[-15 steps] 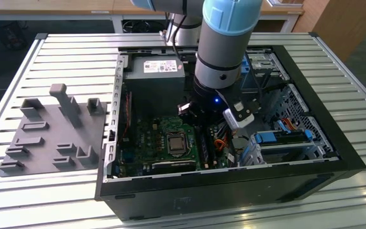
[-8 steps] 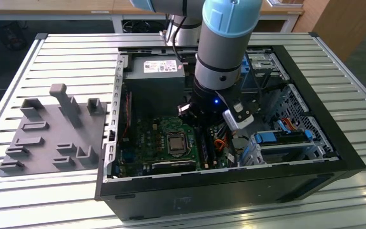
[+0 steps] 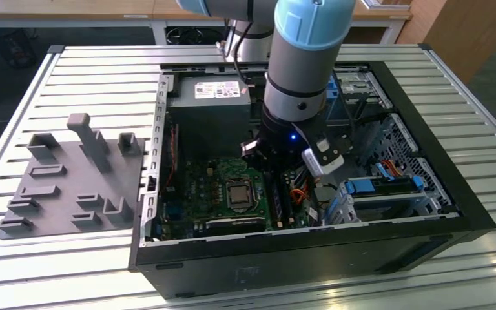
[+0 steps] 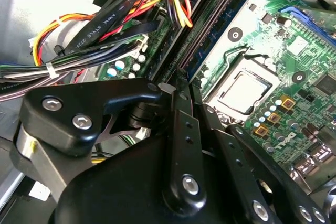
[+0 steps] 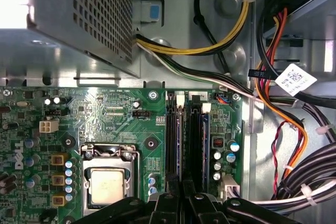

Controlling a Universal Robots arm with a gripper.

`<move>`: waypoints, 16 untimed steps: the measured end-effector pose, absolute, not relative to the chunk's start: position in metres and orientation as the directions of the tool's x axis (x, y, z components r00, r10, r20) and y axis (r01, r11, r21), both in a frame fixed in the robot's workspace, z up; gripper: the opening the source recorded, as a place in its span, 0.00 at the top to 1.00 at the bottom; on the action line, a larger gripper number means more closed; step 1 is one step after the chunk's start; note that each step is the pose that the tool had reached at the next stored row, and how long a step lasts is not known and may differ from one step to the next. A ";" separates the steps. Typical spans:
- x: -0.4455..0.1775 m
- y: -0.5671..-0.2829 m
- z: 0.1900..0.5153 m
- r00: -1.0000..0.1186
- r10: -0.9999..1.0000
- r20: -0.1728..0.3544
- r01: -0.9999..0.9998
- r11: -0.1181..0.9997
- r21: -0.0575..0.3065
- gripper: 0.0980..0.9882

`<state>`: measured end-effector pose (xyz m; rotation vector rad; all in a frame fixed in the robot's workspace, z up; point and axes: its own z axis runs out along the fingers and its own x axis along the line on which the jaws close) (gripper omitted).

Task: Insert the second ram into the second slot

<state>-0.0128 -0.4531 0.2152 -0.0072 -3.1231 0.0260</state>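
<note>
1. Gripper [image 5: 181,186]: the black fingers are drawn in narrow, almost together, in both wrist views [image 4: 169,86]. The tips sit around the middle of the memory slots. I cannot tell whether they pinch the stick.
2. The second ram [image 5: 179,140]: a blue stick standing on edge in a slot and running along the motherboard [image 5: 121,119]. Its middle is at the fingertips.
3. Its long axis runs straight away from the gripper toward the white latch and the metal power supply box [image 5: 84,19]. In the second wrist view it shows as a blue strip [image 4: 209,41] slanting away from the fingertips.
4. Another stick [image 5: 206,140] lies parallel to it, one slot over, on the side away from the CPU socket [image 5: 107,184].
5. The CPU socket is just beside the slots, with its silver lid facing up.
6. Bundled cables [image 5: 294,129] in black, yellow, orange and red run along the case wall past the slots.
7. In the exterior view the arm [image 3: 304,64] reaches down into the open black computer case [image 3: 317,258], which lies on its side. The slots run near to far.
8. The case sits on a slatted metal table [image 3: 84,71]. A grey holder tray [image 3: 67,187] lies on the exterior view's left, apart from the case.
9. Wooden furniture [image 3: 467,32] stands behind the table.
</note>
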 end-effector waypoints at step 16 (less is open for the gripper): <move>-0.013 -0.453 0.220 -1.000 0.006 0.018 0.005 1.000 -0.017 0.96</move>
